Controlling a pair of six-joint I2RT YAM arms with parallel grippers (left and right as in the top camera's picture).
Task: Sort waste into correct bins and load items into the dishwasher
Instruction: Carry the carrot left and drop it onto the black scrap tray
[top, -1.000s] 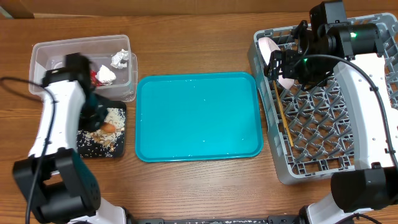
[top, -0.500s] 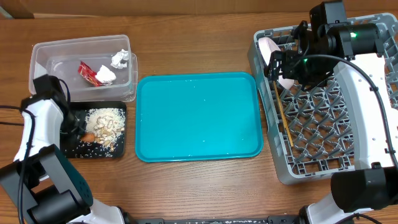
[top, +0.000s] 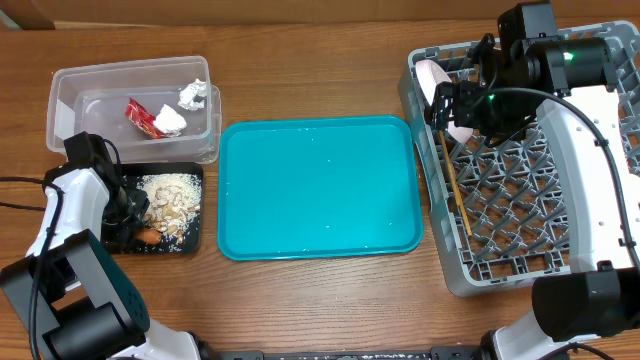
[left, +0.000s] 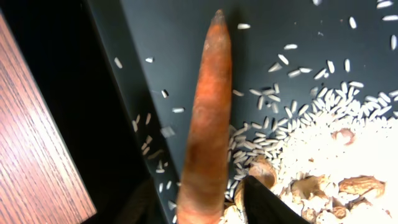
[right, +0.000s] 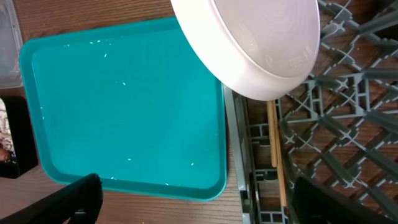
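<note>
— Over at the table's left end, seen from above, where does the carrot (top: 148, 236) sit?
— On the black tray (top: 192, 246), toward its near left part, right at the left gripper (top: 128, 215). The right gripper (top: 455, 105) is far off over the dish rack (top: 520, 250), so the left arm is the nearer.
— And the left wrist view?
— The carrot (left: 208, 118) runs lengthwise up the frame, tip pointing away from the wrist. Its thick end is beside a dark finger (left: 267, 202), with rice (left: 336, 143) to its right. That near end is blurred, but the jaws are opening and letting it go.
— Right wrist?
— Jaws spread wide and empty, below a white bowl (right: 249, 43) standing in the rack, chopsticks (right: 273, 149) alongside.
</note>
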